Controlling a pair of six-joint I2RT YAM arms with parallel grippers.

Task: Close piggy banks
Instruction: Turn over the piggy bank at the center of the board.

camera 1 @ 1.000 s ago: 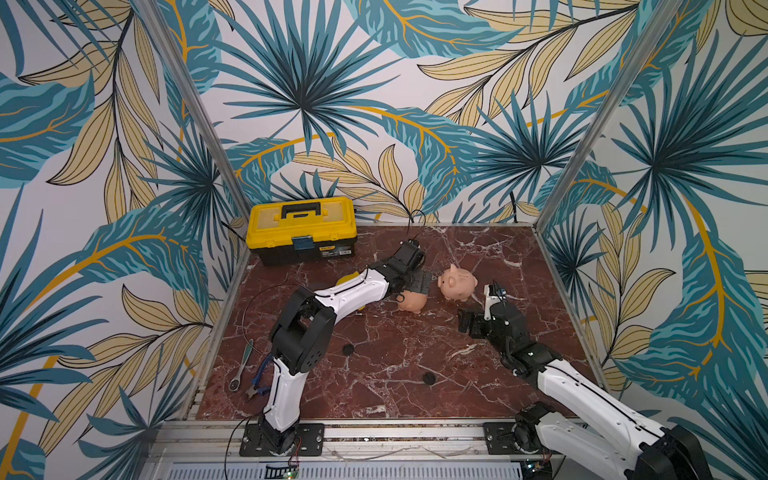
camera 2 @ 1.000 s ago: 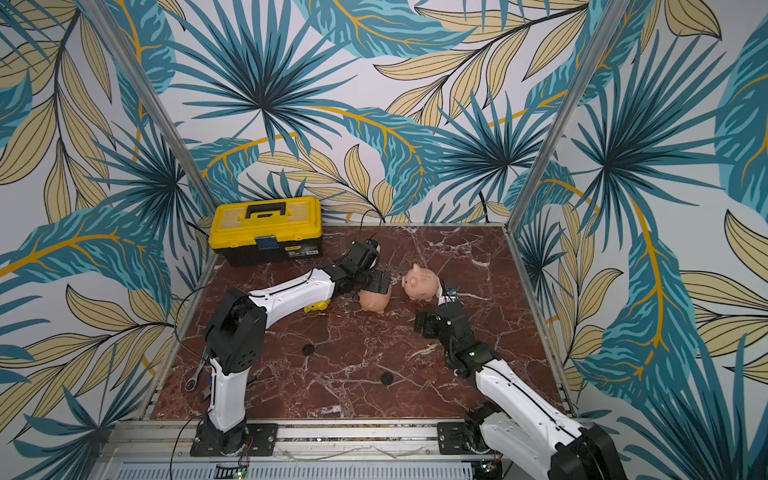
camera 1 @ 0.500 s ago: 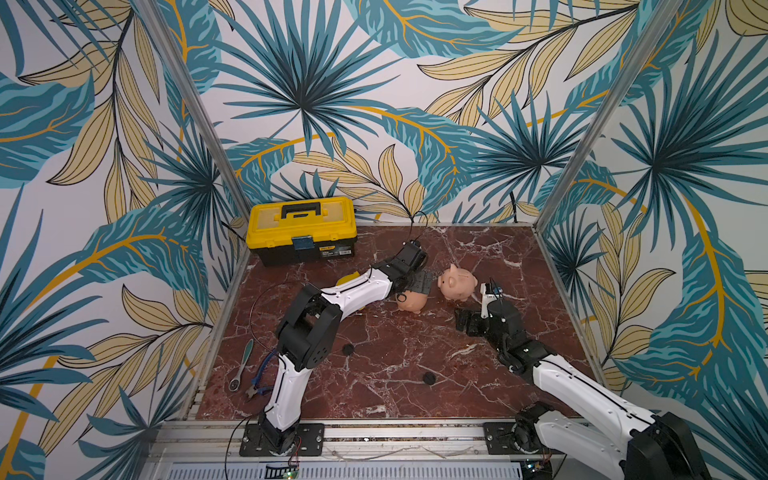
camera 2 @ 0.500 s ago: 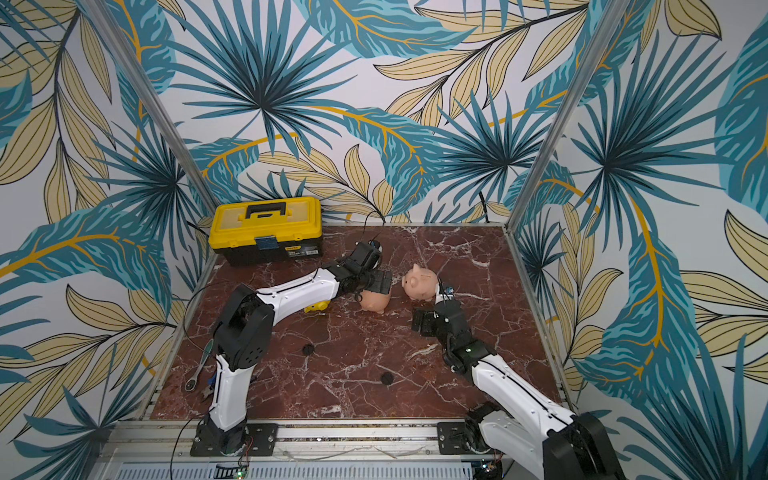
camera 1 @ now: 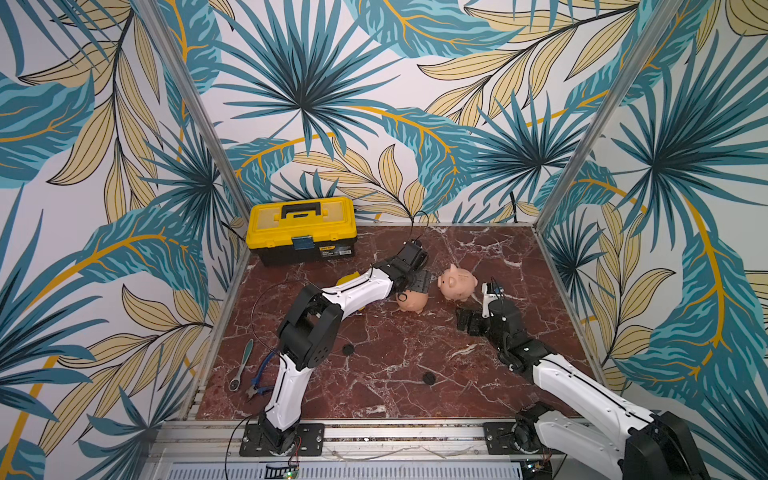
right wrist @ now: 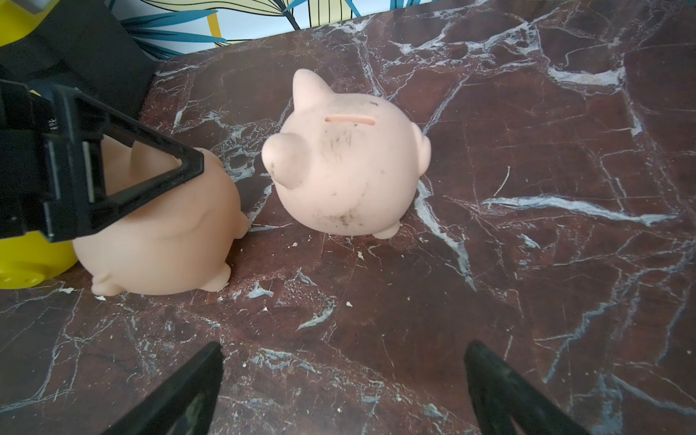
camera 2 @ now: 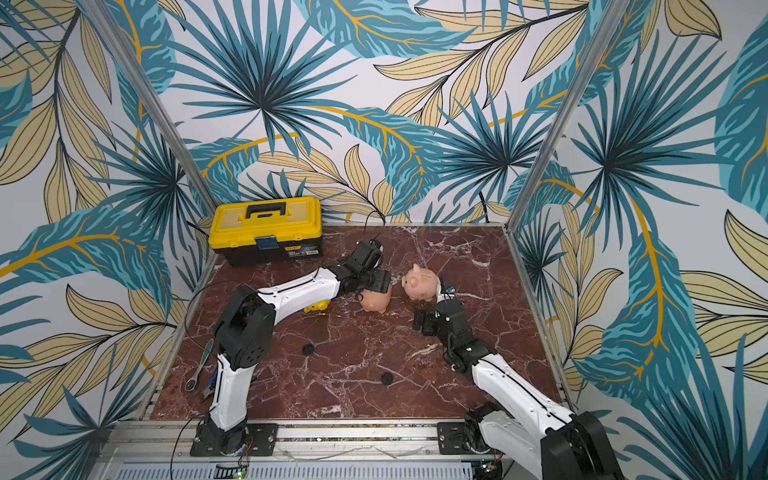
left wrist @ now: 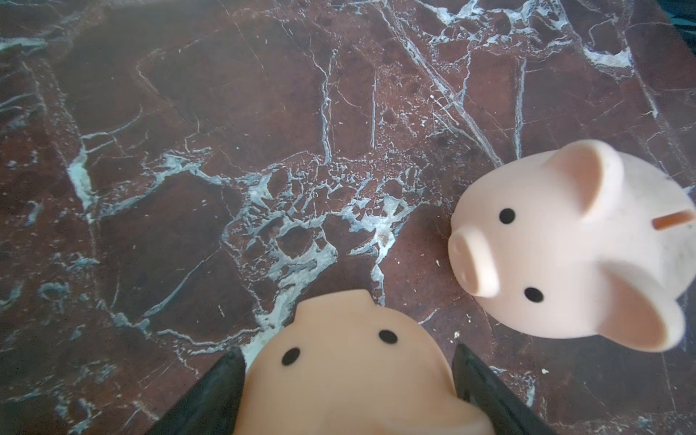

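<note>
The peach-orange piggy bank stands on the marble table, and my left gripper is shut on it, a black finger pressed to each flank. Just to its right the pale pink piggy bank stands upright, slot up, snout toward the peach one. My right gripper hovers open over bare marble in front of the pink one, nothing between its fingers. The yellow piggy bank is mostly hidden under my left arm.
A yellow-and-black toolbox sits at the back left. Two black discs lie on the front half of the table. A ratchet wrench and pliers lie by the left wall. Patterned walls enclose three sides.
My left gripper has shut on the peach-orange piggy bank. My right arm has edged a little toward the pale pink piggy bank, jaws still open.
</note>
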